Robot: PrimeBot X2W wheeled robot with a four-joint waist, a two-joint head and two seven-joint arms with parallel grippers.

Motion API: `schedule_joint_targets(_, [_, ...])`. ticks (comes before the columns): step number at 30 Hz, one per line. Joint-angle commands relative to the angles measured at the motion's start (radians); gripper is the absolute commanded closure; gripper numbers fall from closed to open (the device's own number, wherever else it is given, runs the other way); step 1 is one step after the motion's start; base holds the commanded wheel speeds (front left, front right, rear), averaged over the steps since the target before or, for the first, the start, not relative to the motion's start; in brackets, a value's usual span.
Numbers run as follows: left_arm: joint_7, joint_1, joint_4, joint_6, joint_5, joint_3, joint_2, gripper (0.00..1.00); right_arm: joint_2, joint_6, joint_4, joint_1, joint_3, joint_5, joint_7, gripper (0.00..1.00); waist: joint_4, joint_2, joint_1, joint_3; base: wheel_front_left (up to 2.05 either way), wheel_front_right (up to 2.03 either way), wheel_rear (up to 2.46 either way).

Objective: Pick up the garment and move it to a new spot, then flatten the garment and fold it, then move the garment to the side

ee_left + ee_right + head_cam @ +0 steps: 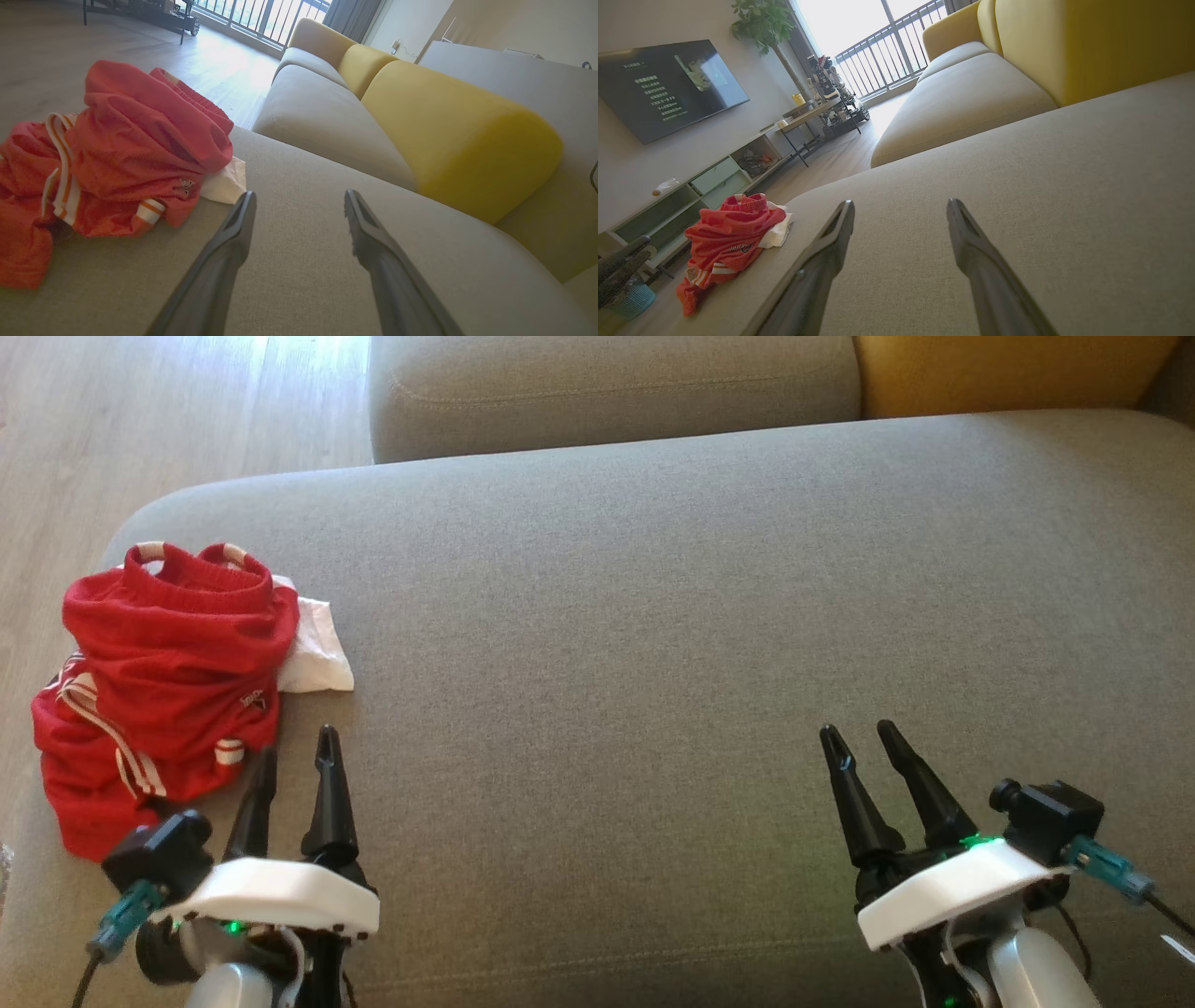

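Garment looks soft, light, limp; crumpled on sofa cushion. Pinch raised waistband. Spread, empty: left claw, right claw.

1. From the head we look steeply down on the grey sofa seat, with the left gripper at lower left and the right gripper at lower right.
2. Our left wrist camera skims the seat, close to the red garment at frame left, facing the yellow backrest.
3. Our right wrist camera sits low too, farther from the garment, facing the window.
4. All three views share the seat and garment.
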Motion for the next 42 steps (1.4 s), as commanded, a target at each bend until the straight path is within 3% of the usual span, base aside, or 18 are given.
schedule_joint_targets(1, [-0.018,-0.035,-0.044,0.008,0.030,0.015,0.019,0.00,-0.009,0.000,-0.045,-0.051,0.021,-0.029,-0.014,0.00,0.000,0.0000,0.0000,0.001,0.00,0.00,0.00])
schedule_joint_targets(37, [-0.123,-0.037,-0.127,0.094,0.491,-0.077,0.054,0.00,-0.012,0.000,-0.109,-0.072,0.083,-0.492,-0.121,0.00,0.007,0.0000,0.0000,0.008,0.00,0.00,0.00])
schedule_joint_targets(42, [-0.126,-0.036,-0.114,0.087,0.494,-0.078,0.052,0.00,-0.012,0.000,-0.105,-0.072,0.075,-0.500,-0.123,0.00,0.009,0.0000,0.0000,0.009,0.00,0.00,0.00])
